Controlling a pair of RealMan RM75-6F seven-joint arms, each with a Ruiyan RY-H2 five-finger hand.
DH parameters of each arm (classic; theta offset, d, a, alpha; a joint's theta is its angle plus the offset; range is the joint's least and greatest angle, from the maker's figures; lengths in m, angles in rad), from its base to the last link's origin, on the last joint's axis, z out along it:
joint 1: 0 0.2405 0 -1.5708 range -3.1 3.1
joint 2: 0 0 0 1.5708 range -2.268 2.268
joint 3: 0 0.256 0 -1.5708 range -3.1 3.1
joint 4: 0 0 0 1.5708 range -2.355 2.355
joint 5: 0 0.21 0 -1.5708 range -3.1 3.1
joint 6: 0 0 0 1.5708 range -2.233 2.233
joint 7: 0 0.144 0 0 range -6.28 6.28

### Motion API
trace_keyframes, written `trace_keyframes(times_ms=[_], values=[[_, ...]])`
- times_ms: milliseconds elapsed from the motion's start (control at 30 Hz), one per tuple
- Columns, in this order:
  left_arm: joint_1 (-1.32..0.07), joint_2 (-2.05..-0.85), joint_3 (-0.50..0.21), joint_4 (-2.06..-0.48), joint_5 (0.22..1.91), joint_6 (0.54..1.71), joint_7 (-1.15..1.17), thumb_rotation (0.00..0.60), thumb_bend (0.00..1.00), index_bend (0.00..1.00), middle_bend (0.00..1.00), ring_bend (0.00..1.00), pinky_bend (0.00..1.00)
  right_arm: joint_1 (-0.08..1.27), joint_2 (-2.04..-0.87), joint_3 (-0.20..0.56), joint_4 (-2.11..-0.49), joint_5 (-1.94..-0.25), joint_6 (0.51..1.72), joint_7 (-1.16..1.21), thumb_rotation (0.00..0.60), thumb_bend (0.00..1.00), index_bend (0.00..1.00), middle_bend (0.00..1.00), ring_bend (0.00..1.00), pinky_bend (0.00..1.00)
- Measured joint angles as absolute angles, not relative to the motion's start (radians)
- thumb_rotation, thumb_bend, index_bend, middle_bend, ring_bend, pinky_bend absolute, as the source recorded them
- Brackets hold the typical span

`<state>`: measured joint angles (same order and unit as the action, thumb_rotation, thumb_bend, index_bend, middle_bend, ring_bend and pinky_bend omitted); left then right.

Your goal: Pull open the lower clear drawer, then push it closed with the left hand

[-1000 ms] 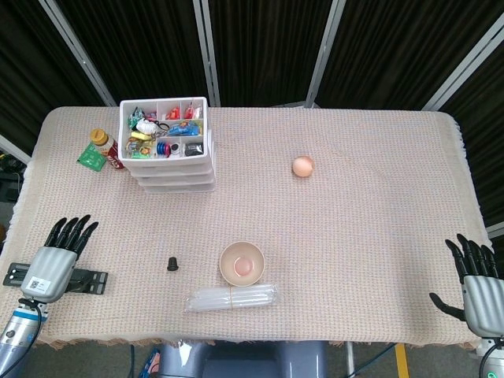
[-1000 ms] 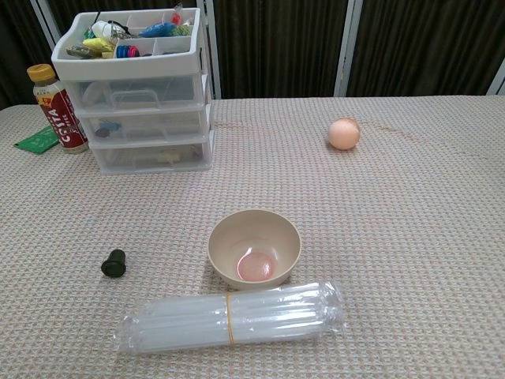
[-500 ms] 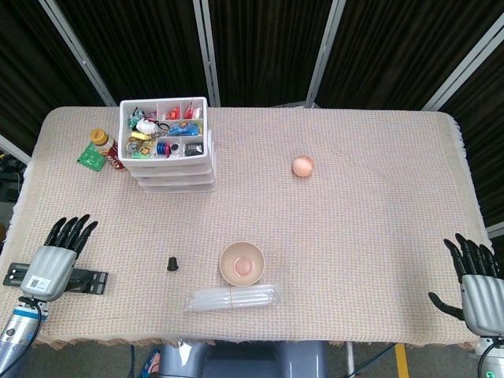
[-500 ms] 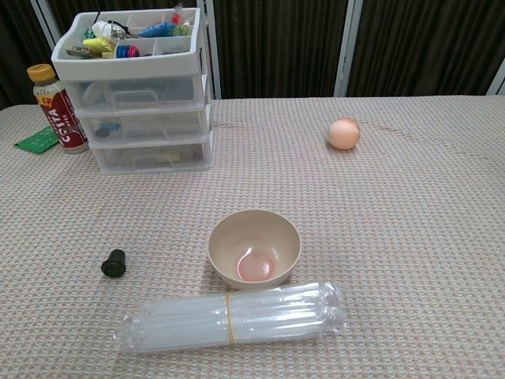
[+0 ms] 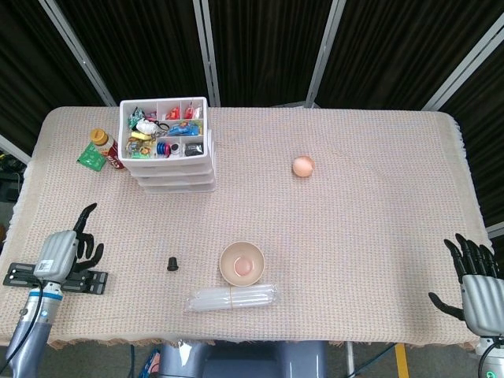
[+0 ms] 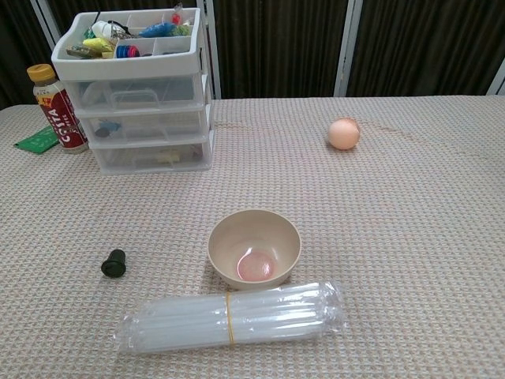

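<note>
Left hand (image 5: 69,250) has shifted since a second ago: it now sits a bit further right and has turned, one finger pointing up toward the far side, the others curled partly in; before, its fingers lay together, fanned forward. It holds nothing, resting over the black flat bracket (image 5: 55,277) at the table's near left edge. Right hand (image 5: 477,285) unchanged at the near right corner, fingers spread apart, thumb out to the side, empty. Neither hand shows in the chest view.

White plastic three-drawer organiser with clear drawers (image 6: 142,99) stands at the far left of the beige woven tablecloth (image 5: 354,205), open top tray full of small colourful items. Lower clear drawer (image 6: 154,154) is flush with the frame, closed, well apart from the left hand. Beside the organiser on its left: brown drink bottle with yellow cap (image 6: 55,106) and a green flat packet (image 6: 35,140).

Beige round bowl (image 6: 254,248) near the front centre, pinkish patch at its bottom. Bundle of clear plastic tubes in a clear wrap (image 6: 230,317) lies just in front of the bowl. Small black cap (image 6: 114,263) left of the bowl. Peach-coloured ball (image 6: 344,133) sits far right of centre, alone.
</note>
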<state>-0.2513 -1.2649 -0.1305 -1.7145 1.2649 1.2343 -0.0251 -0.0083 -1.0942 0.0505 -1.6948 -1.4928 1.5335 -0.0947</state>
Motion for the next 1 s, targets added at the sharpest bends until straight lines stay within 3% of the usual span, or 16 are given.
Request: trace_keyframes(times_ms=[233,467,567,667,1000], values=[[-0.337,-1.264,-0.237,-1.780,0.951,1.021,-0.147,0.600,0.58,0.00,0.97,0.89,0.68,-0.005,-1.092,0.052,-1.696,-1.487,1.524,-0.083,0.600,0.07,0.09,0.00,0.00,0.00],[-0.487,-1.295,-0.333,-1.725,0.615,0.790,-0.210,0.600,0.60,0.00,0.97,0.89,0.69,-0.001,-1.089,0.051,-1.694,-1.485,1.513,-0.066,0.600,0.08,0.09,0.00,0.00,0.00],[-0.550,-1.320,-0.358,-1.684,0.517,0.726,-0.227,0.600,0.66,0.00,0.97,0.89,0.69,-0.001,-1.086,0.050,-1.694,-1.485,1.511,-0.055,0.600,0.08,0.09,0.00,0.00,0.00],[-0.604,-1.342,-0.380,-1.659,0.441,0.682,-0.242,0.600,0.75,0.00,0.97,0.90,0.69,-0.001,-1.083,0.049,-1.695,-1.487,1.510,-0.049,0.600,0.08,0.09,0.00,0.00,0.00],[-0.715,-1.415,-0.390,-1.593,0.287,0.673,-0.238,0.600,0.76,0.00,0.97,0.90,0.69,0.000,-1.084,0.051,-1.697,-1.483,1.509,-0.046,0.600,0.08,0.09,0.00,0.00,0.00]])
